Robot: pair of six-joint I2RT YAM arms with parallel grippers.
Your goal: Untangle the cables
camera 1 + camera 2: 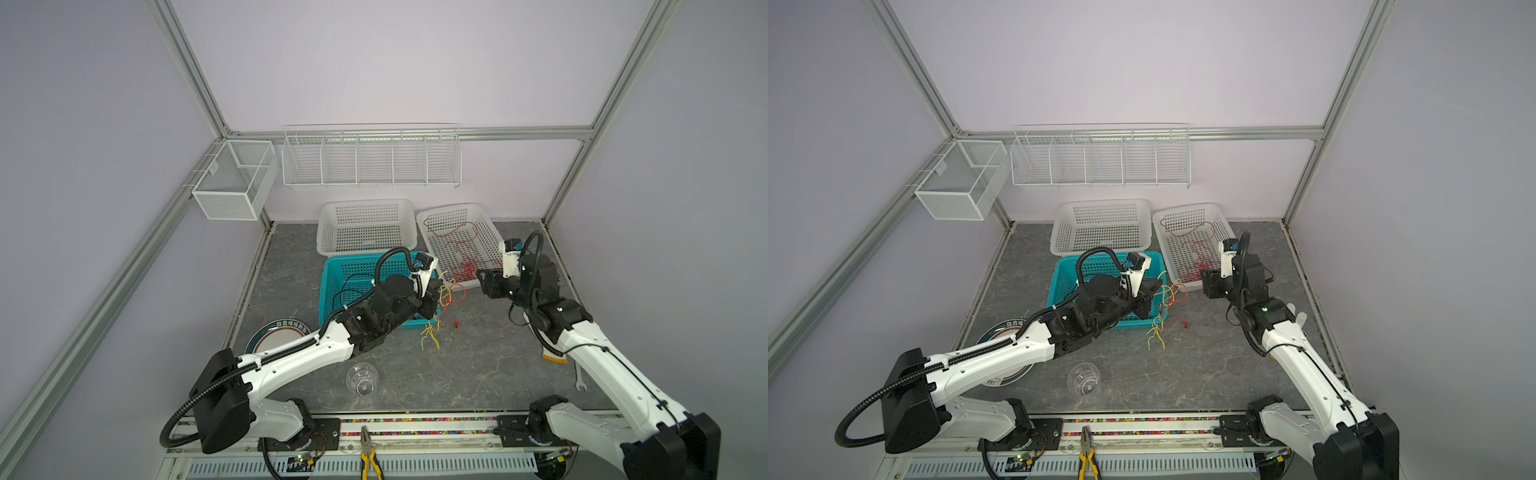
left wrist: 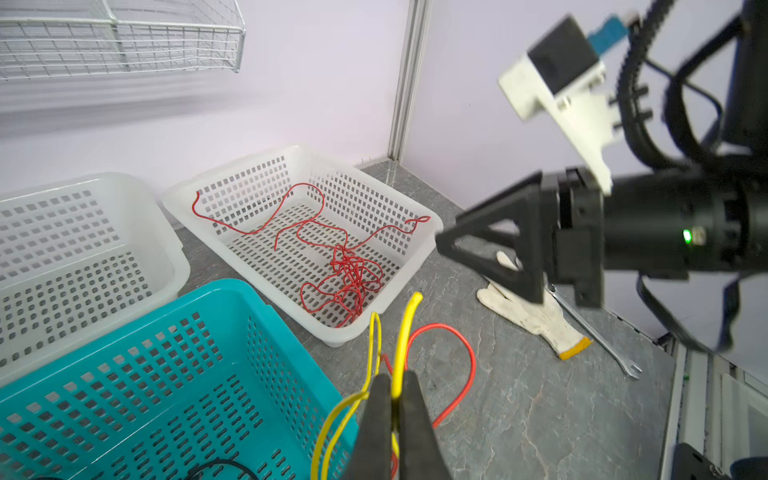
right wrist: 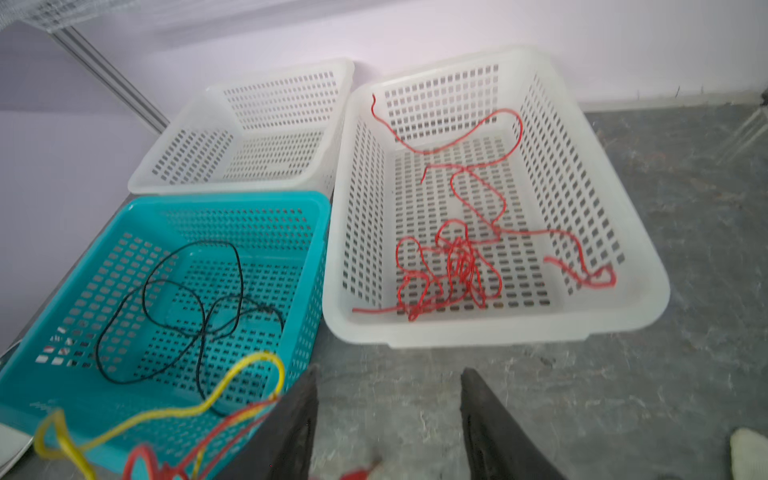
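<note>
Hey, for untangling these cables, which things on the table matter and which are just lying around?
Job: yellow cable pinched in the left gripper, loose red cable beside it, red tangle in the white basket, black cable in the teal basket.
Lying about: plate, clear cup, glove, wrench, pliers.
</note>
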